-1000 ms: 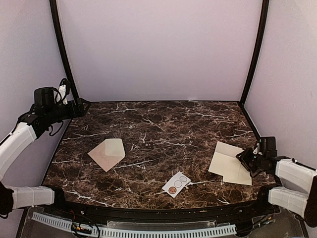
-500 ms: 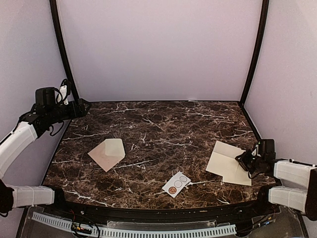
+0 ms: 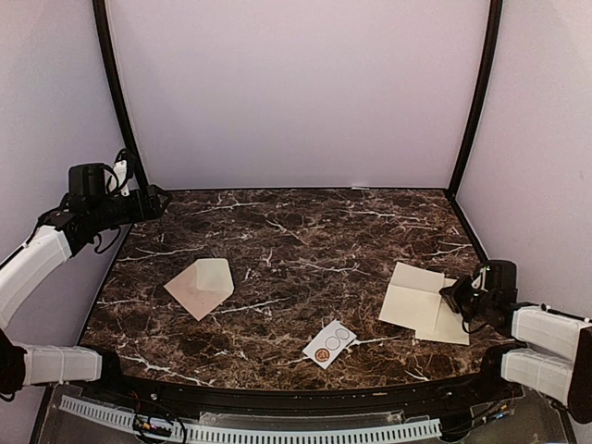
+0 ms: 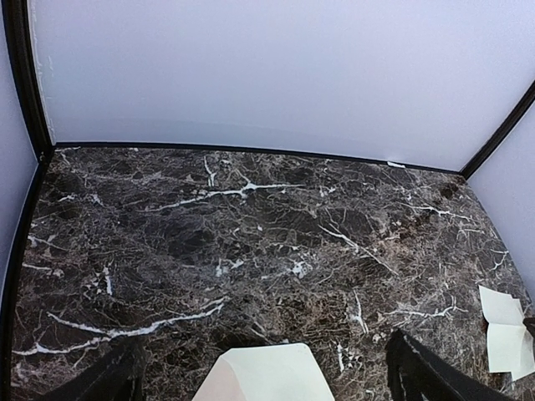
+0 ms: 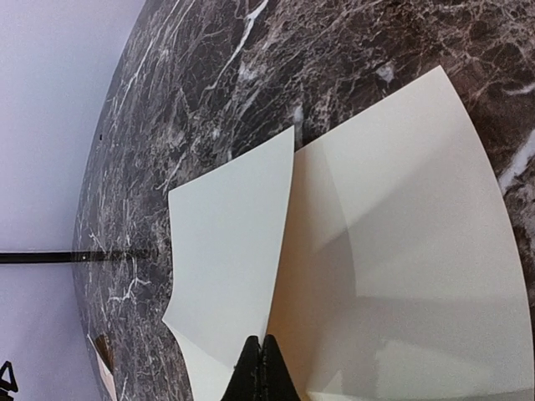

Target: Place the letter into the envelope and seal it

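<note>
Pinching the letter [image 3: 418, 302]: your right gripper [image 5: 264, 355] is pressing its dark fingers together on the edge of the cream, creased sheet. One panel is curling up off the glossy, marble-veined tabletop [image 3: 305, 236] beside its right edge. Your left gripper [image 3: 155, 201] is hanging spread wide over the far-left corner. The pinkish-tan, pointed envelope [image 3: 202, 285] is lying flat toward the left edge, well apart from the letter. A small circle-printed card [image 3: 330, 343] is sitting by the near edge.

letter [image 3: 416, 301]: one, lower right of the top view
envelope [image 3: 201, 285]: one, left of centre
printed card [image 3: 329, 343]: one, bottom centre
pincers: two, left pincer [image 3: 155, 200] and right pincer [image 3: 452, 296]
surface [image 3: 305, 231]: one
</note>
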Robot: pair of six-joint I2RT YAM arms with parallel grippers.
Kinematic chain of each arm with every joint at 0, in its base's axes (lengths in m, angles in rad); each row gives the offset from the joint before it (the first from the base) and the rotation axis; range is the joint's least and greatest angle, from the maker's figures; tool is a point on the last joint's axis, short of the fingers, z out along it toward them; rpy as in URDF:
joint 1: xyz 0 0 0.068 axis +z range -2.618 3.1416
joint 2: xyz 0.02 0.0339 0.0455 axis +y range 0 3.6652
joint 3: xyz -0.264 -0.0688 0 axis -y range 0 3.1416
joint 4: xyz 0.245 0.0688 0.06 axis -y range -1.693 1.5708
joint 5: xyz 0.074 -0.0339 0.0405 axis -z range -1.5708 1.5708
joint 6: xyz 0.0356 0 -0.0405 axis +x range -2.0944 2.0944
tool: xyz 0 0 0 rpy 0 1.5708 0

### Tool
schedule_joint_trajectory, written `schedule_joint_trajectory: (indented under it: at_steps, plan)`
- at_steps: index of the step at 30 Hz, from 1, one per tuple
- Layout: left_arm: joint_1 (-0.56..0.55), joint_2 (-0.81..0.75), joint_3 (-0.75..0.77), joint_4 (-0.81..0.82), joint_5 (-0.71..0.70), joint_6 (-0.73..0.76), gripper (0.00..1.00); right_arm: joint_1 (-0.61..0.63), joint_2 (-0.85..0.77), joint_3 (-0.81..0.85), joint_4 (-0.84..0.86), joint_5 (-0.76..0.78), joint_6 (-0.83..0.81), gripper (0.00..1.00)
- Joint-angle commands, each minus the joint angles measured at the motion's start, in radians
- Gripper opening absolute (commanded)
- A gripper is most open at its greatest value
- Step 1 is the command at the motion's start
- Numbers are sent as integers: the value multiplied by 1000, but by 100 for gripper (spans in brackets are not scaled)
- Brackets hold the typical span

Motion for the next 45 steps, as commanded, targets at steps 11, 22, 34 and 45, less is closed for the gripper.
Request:
schedule_joint_trajectory:
  at_steps: [11,22,34,45]
  plan:
    - [-47,-2,-28,57,118,-20,99,-1,-56,83,166,-294,1,0]
    - [-328,12,-161,347,211,-236,99,139,-23,273,114,-435,-83,0]
    - [-539,208,-148,525,291,-328,99,257,101,550,-403,-10,-361,7]
    - [-605,271,-232,580,201,-533,98,39,291,454,-374,-128,-489,63]
